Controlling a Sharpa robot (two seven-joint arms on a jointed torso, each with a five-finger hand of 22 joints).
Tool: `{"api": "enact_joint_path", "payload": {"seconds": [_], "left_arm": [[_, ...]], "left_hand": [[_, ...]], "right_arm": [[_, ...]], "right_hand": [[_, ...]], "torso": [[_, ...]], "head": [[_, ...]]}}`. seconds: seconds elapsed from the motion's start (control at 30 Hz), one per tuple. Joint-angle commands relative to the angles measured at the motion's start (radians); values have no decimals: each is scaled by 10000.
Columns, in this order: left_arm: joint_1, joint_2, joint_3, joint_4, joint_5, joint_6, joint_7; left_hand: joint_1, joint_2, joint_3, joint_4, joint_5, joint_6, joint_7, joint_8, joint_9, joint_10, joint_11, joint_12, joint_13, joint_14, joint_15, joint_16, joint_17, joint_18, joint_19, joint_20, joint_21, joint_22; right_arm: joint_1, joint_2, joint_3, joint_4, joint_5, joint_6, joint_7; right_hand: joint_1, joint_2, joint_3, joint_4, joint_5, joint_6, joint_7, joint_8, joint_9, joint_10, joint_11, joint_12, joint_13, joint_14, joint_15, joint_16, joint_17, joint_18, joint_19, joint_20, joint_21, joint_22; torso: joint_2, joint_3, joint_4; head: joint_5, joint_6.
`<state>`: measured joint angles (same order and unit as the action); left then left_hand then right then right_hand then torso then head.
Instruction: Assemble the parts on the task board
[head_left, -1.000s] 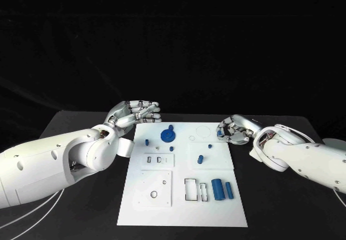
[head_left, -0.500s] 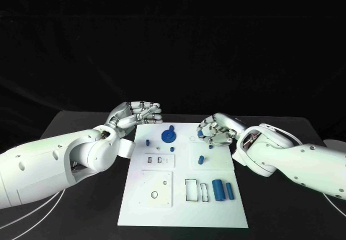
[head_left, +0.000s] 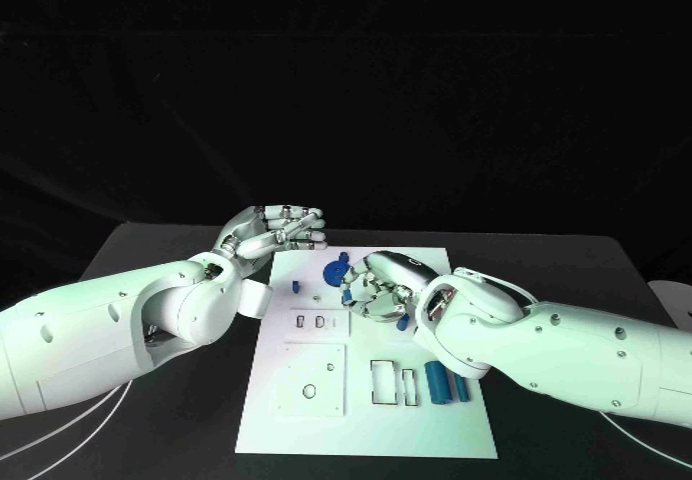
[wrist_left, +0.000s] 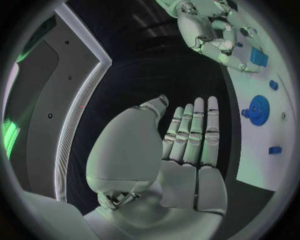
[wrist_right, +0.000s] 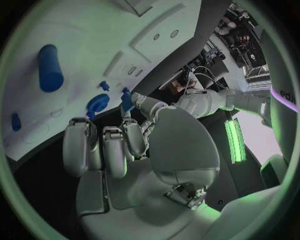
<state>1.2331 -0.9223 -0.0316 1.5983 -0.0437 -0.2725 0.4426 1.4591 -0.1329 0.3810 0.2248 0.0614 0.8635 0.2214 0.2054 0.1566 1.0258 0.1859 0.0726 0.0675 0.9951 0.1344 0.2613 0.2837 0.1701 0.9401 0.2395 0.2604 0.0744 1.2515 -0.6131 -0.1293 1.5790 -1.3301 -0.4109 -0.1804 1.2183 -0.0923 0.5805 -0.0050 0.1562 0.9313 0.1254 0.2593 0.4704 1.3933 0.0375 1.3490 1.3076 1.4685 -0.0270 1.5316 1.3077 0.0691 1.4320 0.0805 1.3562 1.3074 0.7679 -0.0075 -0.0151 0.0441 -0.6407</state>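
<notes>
While the right hand (head_left: 378, 290) hangs over the upper middle of the task board (head_left: 433, 420), its fingers are curled and a small blue part (wrist_right: 126, 102) sits pinched at the fingertips. The blue gear (head_left: 335, 271) lies just beside that hand, on its far left side. Two blue cylinders (head_left: 446, 383) lie near the right arm, toward the board's right edge. The left hand (head_left: 274, 232) is off the board's far left corner, above the worktop (head_left: 144, 250), fingers extended together, holding nothing.

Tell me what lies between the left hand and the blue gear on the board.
In the head view, only bare board and table lie between the left hand and the blue gear.
</notes>
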Motion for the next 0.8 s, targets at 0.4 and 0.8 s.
{"api": "enact_joint_path", "payload": {"seconds": [0.4, 0.8], "left_arm": [[0, 61, 8, 44, -4, -3, 210], [0, 70, 9, 34, -6, 24, 164]], "left_hand": [[48, -2, 92, -18, -52, -40, 261, -36, 12, -26, 24, -49, 8, -35, 39, -79, 20, 132, 10, 30, -59, -18], [47, -2, 104, -24, -53, -40, 263, -36, 13, -26, 25, -50, 8, -45, 41, -87, 23, 131, 4, 32, -63, -20]], "right_arm": [[-394, 780, -87, -500, -1381, 307, -680], [-616, 1028, -107, -674, -1782, 283, -740]], "right_hand": [[-72, -96, -24, 65, -51, -13, -81, 881, 808, -11, 0, 16, 276, 757, -28, -40, 1416, -94, -42, -17, -79, 697], [-100, -160, -52, 56, -65, -10, -93, 898, 811, 0, -12, 25, 288, 754, -38, -48, 1396, -92, -41, -23, -86, 695]], "torso": [[6, -20, -16], [-1, 8, 2]], "head": [[-11, 3], [-10, -9]]}}
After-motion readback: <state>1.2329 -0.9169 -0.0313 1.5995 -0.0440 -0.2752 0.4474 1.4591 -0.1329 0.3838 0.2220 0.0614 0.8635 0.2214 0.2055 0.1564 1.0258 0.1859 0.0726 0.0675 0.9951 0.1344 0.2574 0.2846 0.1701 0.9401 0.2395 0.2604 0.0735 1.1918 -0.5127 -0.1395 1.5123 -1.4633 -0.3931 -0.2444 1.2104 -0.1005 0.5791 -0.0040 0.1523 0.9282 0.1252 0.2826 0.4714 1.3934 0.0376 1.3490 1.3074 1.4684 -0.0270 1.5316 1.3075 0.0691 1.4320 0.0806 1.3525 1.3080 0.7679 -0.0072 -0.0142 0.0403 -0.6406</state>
